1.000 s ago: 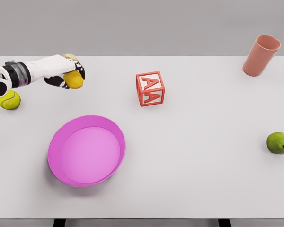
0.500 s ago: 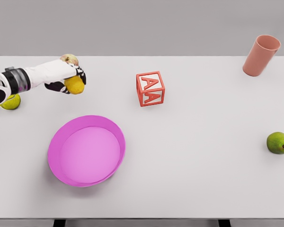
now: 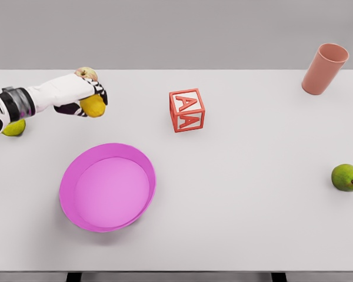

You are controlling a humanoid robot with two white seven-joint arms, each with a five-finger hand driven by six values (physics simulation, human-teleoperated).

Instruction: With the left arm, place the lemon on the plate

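Observation:
My left hand (image 3: 89,100) holds a yellow lemon (image 3: 93,106) above the table's back left, its fingers curled around the fruit. The arm reaches in from the left edge. The magenta plate (image 3: 67,202), a shallow round dish, lies on the table in front of the hand, closer to me and slightly right. The lemon hangs behind the plate's far rim, not over it. My right arm does not show.
A yellowish apple (image 3: 86,73) peeks out behind the left hand. A tennis ball (image 3: 13,127) lies at the far left, partly behind the forearm. A red letter block (image 3: 186,110) stands mid-table, a pink cup (image 3: 324,69) at back right, a green pear (image 3: 346,177) at right.
The left hand has come slightly nearer to me with the lemon and drifted a little right. The forearm now covers more of the tennis ball.

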